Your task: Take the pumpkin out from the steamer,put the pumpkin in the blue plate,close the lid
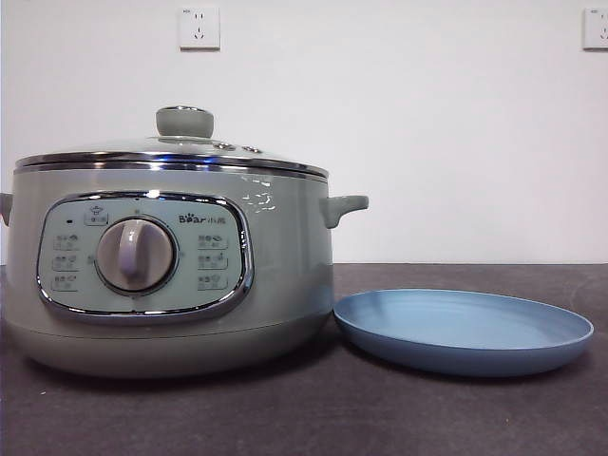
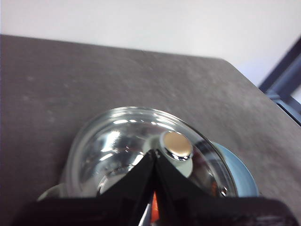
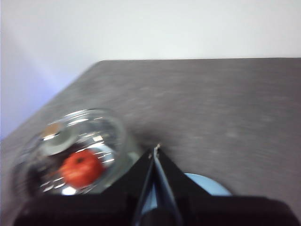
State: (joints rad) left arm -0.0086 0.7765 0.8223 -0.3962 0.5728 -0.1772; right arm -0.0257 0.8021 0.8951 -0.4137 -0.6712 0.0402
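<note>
The sage-green steamer stands at the left of the front view with its glass lid on it. The blue plate lies just right of it, with nothing on it. The pumpkin shows orange-red through the lid in the right wrist view. My left gripper is held up short of the steamer, pointing forward, jaws shut on nothing. Shut as well, my right gripper is held up short of the steamer and the plate. Neither arm appears in the front view.
The dark grey table stretches in front of and behind the pot. A white wall with two sockets rises behind it. The table's far edge and a dark frame show in the left wrist view.
</note>
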